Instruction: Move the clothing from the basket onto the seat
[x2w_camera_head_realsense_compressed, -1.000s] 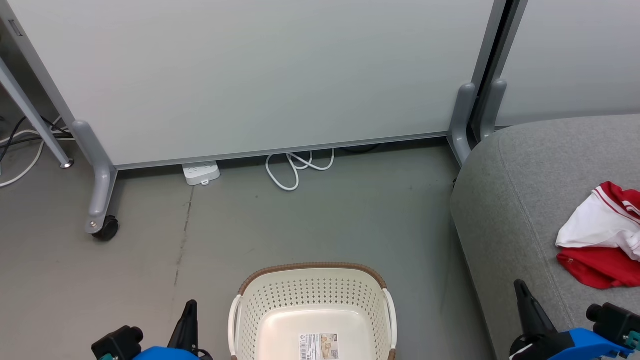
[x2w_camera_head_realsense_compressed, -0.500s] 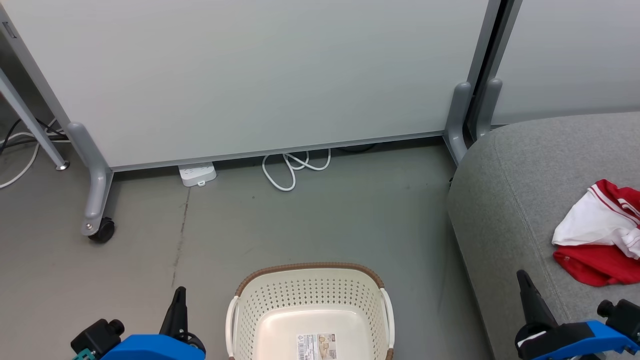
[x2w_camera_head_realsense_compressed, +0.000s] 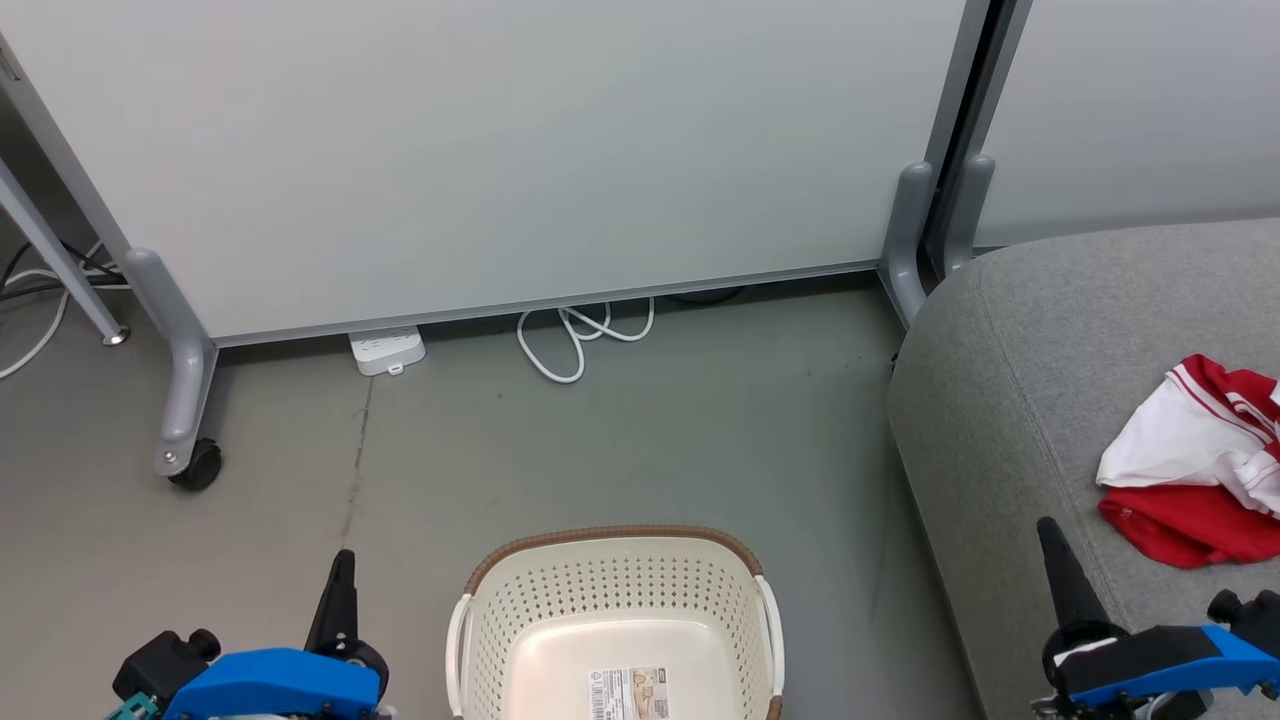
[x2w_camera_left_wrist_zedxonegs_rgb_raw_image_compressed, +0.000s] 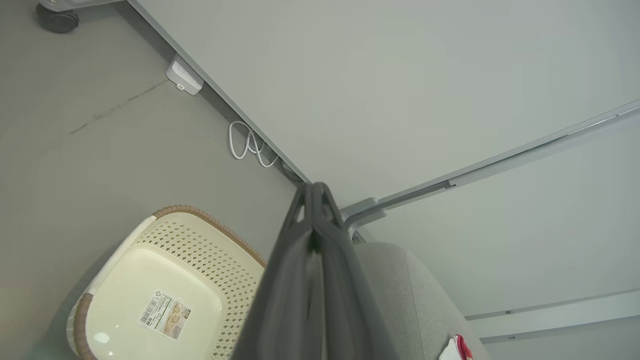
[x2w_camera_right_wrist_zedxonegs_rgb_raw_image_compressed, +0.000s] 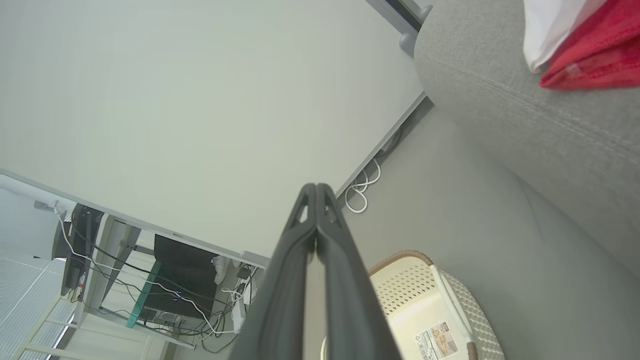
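Observation:
The cream basket (x2w_camera_head_realsense_compressed: 615, 600) with a brown rim stands on the floor at the bottom centre, holding nothing but the label on its floor; it also appears in the wrist views (x2w_camera_left_wrist_zedxonegs_rgb_raw_image_compressed: 165, 280) (x2w_camera_right_wrist_zedxonegs_rgb_raw_image_compressed: 435, 310). The red-and-white clothing (x2w_camera_head_realsense_compressed: 1195, 470) lies crumpled on the grey seat (x2w_camera_head_realsense_compressed: 1010, 400) at the right (x2w_camera_right_wrist_zedxonegs_rgb_raw_image_compressed: 580, 45). My left gripper (x2w_camera_head_realsense_compressed: 342, 566) is shut and hangs left of the basket, its fingers pressed together (x2w_camera_left_wrist_zedxonegs_rgb_raw_image_compressed: 314, 192). Over the seat's front edge, below the clothing and apart from it, my right gripper (x2w_camera_head_realsense_compressed: 1050, 534) is shut on nothing (x2w_camera_right_wrist_zedxonegs_rgb_raw_image_compressed: 316, 189).
A white partition panel (x2w_camera_head_realsense_compressed: 500, 150) on grey wheeled feet (x2w_camera_head_realsense_compressed: 185, 455) stands behind the basket. A white power strip (x2w_camera_head_realsense_compressed: 387, 350) and a looped white cable (x2w_camera_head_realsense_compressed: 575, 335) lie on the floor at its base. More cables run at the far left.
The head view has shifted slightly, so the scene sits a little lower-left. Both grippers have risen further into view, still shut. Basket and clothing have stayed put.

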